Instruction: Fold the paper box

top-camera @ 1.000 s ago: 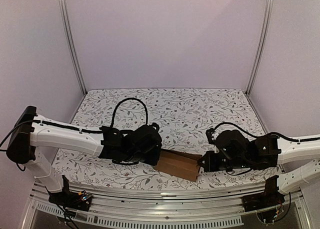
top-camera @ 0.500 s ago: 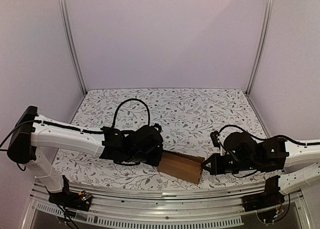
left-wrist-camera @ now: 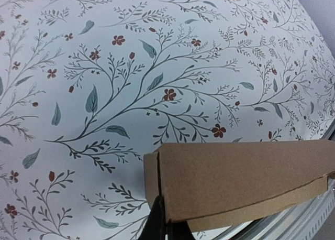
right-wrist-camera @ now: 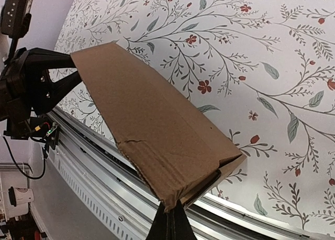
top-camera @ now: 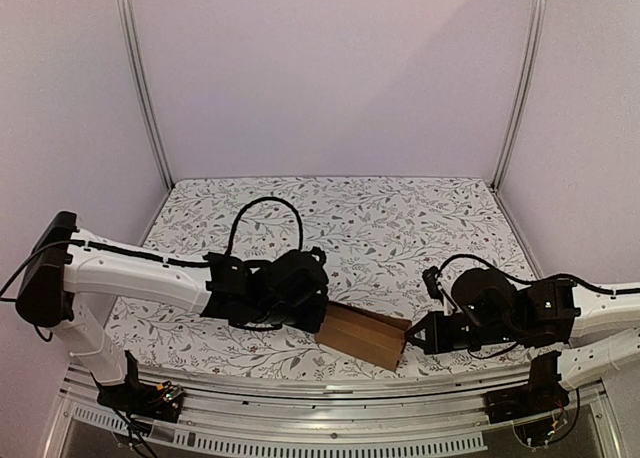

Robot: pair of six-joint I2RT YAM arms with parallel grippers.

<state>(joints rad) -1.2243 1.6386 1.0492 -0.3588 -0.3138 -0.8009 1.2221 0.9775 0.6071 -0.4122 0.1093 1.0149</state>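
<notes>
**Top external view: paper box gripped at both ends**

We find the paper box [top-camera: 362, 335] folded into a long, closed, plain brown rectangular form. It sits at the near edge of the table [top-camera: 400, 218], between the two arms, with its long axis running left to right and its right end nearer the camera. In the right wrist view the paper box [right-wrist-camera: 152, 130] hangs tilted over the table border and partly over the metal rail [right-wrist-camera: 104, 172]. Whether any part rests on the surface, we cannot tell.

We see the left gripper [top-camera: 320, 323] at the left end of the box. In the left wrist view its fingers [left-wrist-camera: 158, 224] are pressed together on the lower edge of the end panel of the paper box [left-wrist-camera: 241, 174].

We see the right gripper [top-camera: 406, 336] at the right end. In the right wrist view its fingers [right-wrist-camera: 170, 223] are pinched together on the lowest corner, where an end flap stands slightly ajar.

The table carries a white cloth printed with leaves and red flowers. The rail [top-camera: 330, 390] runs along the near side, and pale walls enclose the other sides.
</notes>
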